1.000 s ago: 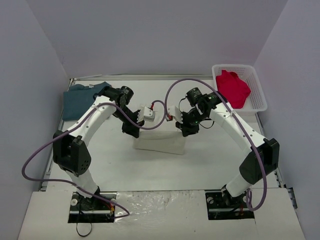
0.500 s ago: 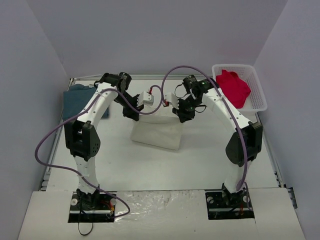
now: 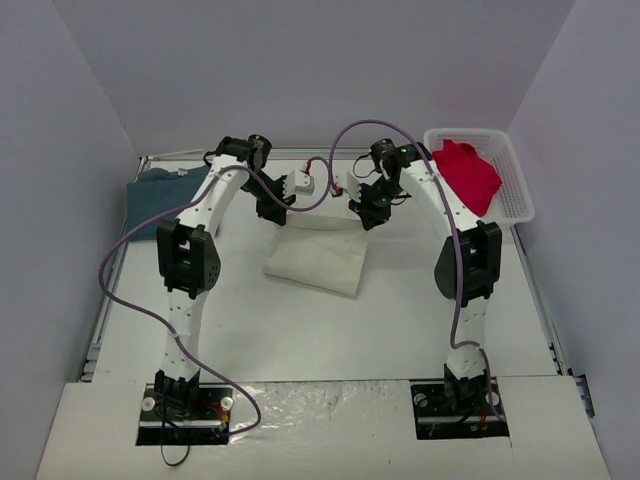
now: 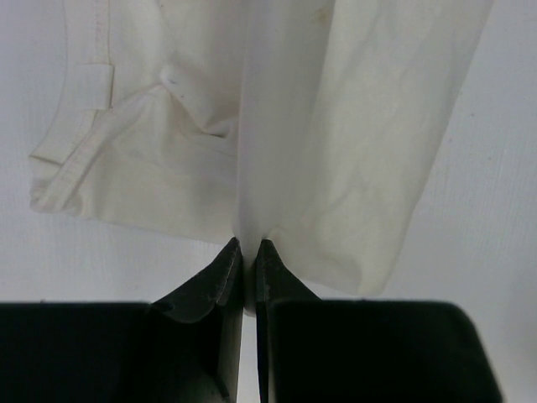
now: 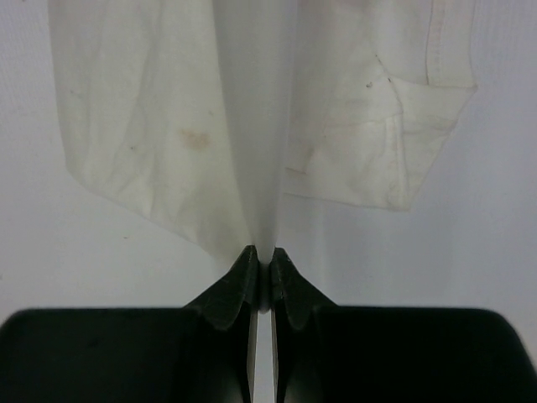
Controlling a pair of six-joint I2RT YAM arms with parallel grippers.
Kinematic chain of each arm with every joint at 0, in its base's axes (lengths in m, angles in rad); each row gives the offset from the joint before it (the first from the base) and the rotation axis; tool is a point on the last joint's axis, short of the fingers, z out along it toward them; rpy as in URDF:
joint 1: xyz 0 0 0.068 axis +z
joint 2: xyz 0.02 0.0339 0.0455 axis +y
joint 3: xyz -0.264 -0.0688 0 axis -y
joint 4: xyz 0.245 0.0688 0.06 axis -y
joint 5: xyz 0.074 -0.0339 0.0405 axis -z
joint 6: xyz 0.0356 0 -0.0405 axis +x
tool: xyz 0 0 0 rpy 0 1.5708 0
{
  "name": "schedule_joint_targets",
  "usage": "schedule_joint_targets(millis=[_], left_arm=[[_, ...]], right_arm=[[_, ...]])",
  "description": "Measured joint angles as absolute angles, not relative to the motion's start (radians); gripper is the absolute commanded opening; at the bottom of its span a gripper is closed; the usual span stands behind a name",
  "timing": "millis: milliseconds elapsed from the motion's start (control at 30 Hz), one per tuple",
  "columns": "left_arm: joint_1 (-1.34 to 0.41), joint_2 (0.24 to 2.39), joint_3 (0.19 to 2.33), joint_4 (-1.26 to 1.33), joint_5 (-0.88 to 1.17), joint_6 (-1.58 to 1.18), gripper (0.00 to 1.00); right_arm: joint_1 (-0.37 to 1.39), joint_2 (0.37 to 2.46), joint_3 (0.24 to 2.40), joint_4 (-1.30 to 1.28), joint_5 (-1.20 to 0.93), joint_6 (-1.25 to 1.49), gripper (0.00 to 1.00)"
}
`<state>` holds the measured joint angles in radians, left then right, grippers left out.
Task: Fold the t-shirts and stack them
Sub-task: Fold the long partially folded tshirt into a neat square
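The cream-white t-shirt (image 3: 316,264) lies folded at the table's middle, its far edge lifted. My left gripper (image 3: 274,211) is shut on that edge at its left end, and my right gripper (image 3: 369,216) is shut on it at the right end. In the left wrist view the cloth (image 4: 369,159) hangs from the pinched jaws of the gripper (image 4: 248,248), a hemmed sleeve to the left. In the right wrist view the shirt (image 5: 143,126) drops from the closed gripper (image 5: 261,254) in the same way. The teal-blue t-shirt (image 3: 156,202) lies at the far left. The red t-shirt (image 3: 466,176) sits in the basket.
A white lattice basket (image 3: 522,196) stands at the far right corner against the wall. Purple cables loop from both arms over the table. Grey walls close in the left, right and far sides. Both arms stretch far out from their bases.
Both grippers have moved toward the far side of the table, drawing the cream-white shirt's held edge with them. The shirt now lies stretched out further back.
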<state>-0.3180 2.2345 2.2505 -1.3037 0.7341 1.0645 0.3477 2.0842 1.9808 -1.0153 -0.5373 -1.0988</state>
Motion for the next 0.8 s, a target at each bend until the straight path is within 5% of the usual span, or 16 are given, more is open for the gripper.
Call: schedule_joint_targets(millis=[633,800], left_arm=[[-0.306,2.463,2.428,-1.295,0.720,1.026,0.03],[-0.305,2.478,2.429,-1.293,0.701,1.008,0.26]], right_arm=[[0.306,2.349,2.161,-1.022,-0.549,-1.132,0.00],[0.305,2.384,2.176,-1.021,-0.536,-1.130,0.00]])
